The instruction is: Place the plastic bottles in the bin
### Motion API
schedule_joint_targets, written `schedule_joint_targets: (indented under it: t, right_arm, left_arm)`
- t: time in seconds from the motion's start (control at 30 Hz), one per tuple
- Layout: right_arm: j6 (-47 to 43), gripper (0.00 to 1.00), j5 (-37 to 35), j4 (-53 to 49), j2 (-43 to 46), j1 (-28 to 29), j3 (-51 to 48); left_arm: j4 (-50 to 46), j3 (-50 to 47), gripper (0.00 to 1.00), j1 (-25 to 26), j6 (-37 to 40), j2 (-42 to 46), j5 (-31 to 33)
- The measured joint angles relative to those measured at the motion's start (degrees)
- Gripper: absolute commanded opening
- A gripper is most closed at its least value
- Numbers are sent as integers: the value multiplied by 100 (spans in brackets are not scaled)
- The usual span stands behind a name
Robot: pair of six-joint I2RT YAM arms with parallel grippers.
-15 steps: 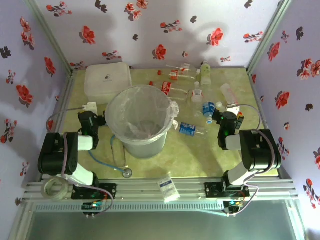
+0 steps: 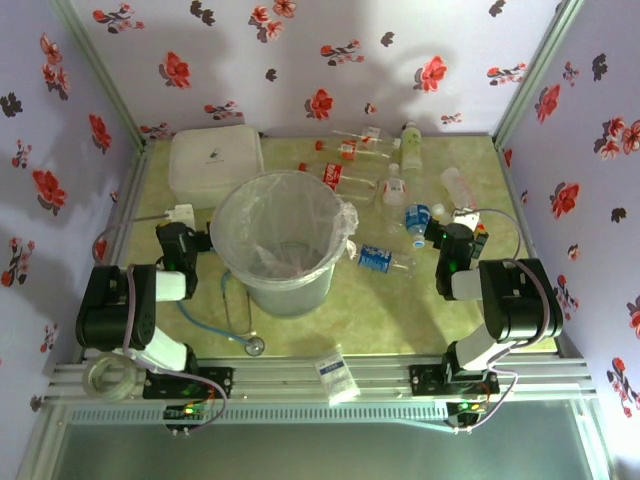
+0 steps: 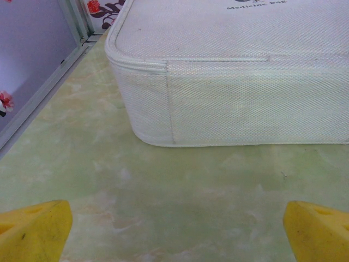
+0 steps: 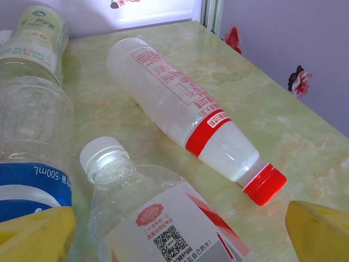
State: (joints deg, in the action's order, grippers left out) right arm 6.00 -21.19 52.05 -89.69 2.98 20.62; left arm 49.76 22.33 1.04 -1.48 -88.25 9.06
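Here the left claw hangs released, yellow tips wide apart, low over the bench and facing the white lidded box, which sits behind the bin to its left. The right claw is released too, with a white-capped bottle just ahead and a red-capped bottle lying beyond it. The plastic bottles lie scattered on the bench right of and behind the bin, outside it. The bin holds a crumpled clear bag.
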Motion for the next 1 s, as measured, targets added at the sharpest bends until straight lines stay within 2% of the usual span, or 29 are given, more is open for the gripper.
schedule_joint_targets:
  t: [0.77, 0.87, 1.0]
  right_arm:
    - [2, 99, 153, -114, 39, -50, 15]
    - [2, 99, 214, -748, 356, -72, 170]
    - [140, 99, 225, -2369, 1373, -76, 935]
  left_arm:
    - [-219, 33, 100, -17, -2, 74, -7]
    - [-713, 111, 100, -22, -15, 498, 17]
    - [-1193, 181, 100, -42, -243, 1298, 356]
